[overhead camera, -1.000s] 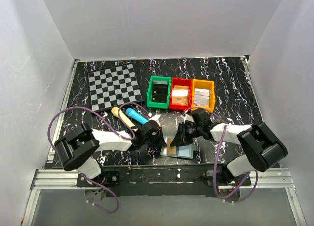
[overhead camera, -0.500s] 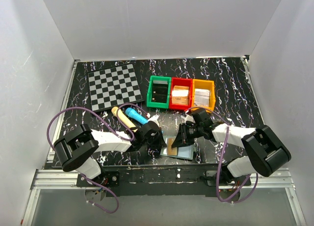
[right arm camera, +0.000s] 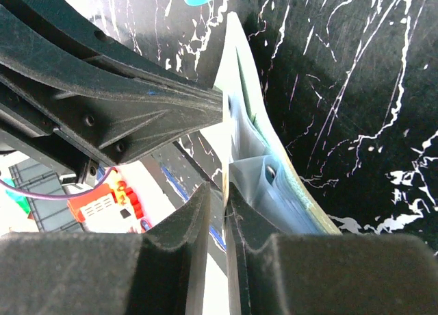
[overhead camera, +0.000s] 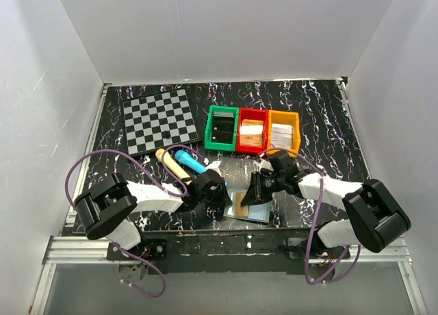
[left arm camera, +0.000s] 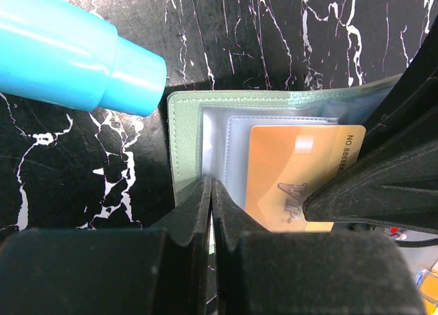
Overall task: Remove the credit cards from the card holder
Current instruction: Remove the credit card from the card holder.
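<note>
The card holder [overhead camera: 260, 213] lies open near the table's front edge, grey-green rim [left arm camera: 183, 144] around pale blue-grey panels. An orange credit card [left arm camera: 298, 166] marked VIP sticks out of a pocket, also visible in the top view as the credit card [overhead camera: 239, 205]. My left gripper [left arm camera: 211, 190] is shut, its tips pressing down on the holder's left panel. My right gripper [right arm camera: 226, 200] comes in from the right. Its jaws are nearly together on the card's thin edge, with the holder's panels [right arm camera: 274, 185] curling up beside it. In the top view the left gripper [overhead camera: 222, 197] and right gripper [overhead camera: 250, 194] meet over the holder.
A blue tube [overhead camera: 188, 160] and a tan one [overhead camera: 171, 163] lie just left of the holder; the blue tube's end [left arm camera: 137, 75] nearly touches its corner. A checkered board [overhead camera: 159, 120] sits at the back left, with green [overhead camera: 222, 129], red [overhead camera: 252, 131] and orange [overhead camera: 283, 131] bins to its right.
The right gripper's jaws have narrowed a little and its arm has shifted slightly to the right. The left gripper and the holder have stayed put.
</note>
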`<state>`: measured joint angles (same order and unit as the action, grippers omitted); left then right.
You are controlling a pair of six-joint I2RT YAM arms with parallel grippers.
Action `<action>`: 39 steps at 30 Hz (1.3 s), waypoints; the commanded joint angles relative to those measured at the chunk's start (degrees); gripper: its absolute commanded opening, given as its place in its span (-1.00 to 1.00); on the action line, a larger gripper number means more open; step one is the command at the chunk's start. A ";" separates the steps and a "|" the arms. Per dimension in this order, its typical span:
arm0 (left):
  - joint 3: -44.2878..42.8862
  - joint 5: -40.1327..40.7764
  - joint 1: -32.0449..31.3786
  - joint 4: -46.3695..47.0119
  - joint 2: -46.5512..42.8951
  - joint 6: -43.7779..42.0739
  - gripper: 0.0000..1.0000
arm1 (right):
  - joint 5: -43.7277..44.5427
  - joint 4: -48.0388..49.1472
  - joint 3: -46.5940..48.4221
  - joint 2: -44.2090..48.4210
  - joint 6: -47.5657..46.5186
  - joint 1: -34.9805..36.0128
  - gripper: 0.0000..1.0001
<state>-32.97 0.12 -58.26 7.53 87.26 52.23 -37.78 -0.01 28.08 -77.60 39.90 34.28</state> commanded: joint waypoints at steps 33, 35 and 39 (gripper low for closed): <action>3.70 3.92 -0.19 -6.04 -3.06 0.68 -1.00 | -0.28 -12.37 3.83 7.03 -5.09 -1.94 -0.97; 3.70 4.01 -0.19 -6.12 -3.06 0.77 -1.00 | 0.07 -13.78 4.18 7.64 -5.18 -1.94 -0.97; 3.44 4.10 -0.19 -6.30 -3.76 0.33 -1.00 | 0.60 -16.94 5.14 8.69 -5.62 -2.03 -0.97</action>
<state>-31.20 1.65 -58.26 6.52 84.90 53.63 -36.56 -13.23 30.02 -70.85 35.55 32.58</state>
